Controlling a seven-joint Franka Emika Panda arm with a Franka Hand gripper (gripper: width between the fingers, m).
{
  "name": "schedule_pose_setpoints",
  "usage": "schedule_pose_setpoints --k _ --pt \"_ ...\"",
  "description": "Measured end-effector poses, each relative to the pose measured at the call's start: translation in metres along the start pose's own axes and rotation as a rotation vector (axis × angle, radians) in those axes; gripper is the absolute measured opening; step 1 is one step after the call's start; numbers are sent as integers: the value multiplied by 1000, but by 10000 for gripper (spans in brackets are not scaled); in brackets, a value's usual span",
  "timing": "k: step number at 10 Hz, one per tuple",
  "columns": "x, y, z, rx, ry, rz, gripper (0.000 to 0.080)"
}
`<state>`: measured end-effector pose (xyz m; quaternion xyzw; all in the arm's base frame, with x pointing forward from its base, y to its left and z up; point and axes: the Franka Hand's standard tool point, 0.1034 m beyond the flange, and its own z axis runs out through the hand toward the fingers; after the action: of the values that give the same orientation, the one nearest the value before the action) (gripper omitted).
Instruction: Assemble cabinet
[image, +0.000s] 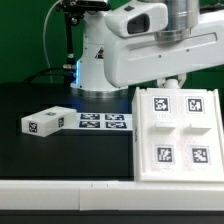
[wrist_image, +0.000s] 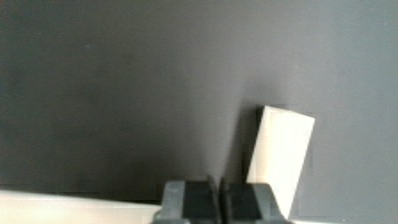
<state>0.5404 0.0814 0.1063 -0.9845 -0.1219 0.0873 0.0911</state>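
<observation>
The cabinet (image: 178, 128) stands upright, four tags (image: 162, 104) facing the exterior camera.

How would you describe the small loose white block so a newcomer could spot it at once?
On the black table, find the marker board, the flat strip of tags in front of the robot's base. The block lies at that strip's end toward the exterior view's left. It is small and chunky, unlike the flat strip or the wide four-tag panel at the exterior view's right.

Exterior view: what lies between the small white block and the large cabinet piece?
The marker board lies there, on the table; the exterior view shows it.
</observation>
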Motion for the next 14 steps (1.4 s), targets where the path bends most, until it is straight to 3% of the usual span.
schedule_pose_setpoints --k 3,5,8,11,14 --pt "3 0 -7 36 -86 13 2" --pt "-8 -2 0 31 -87 15 2" --pt "-29 -11 -4 17 -81 11 2" --pt "-20 -2 -18 22 -64 -13 2" --pt "-17 -1 -13 25 -69 -1 2"
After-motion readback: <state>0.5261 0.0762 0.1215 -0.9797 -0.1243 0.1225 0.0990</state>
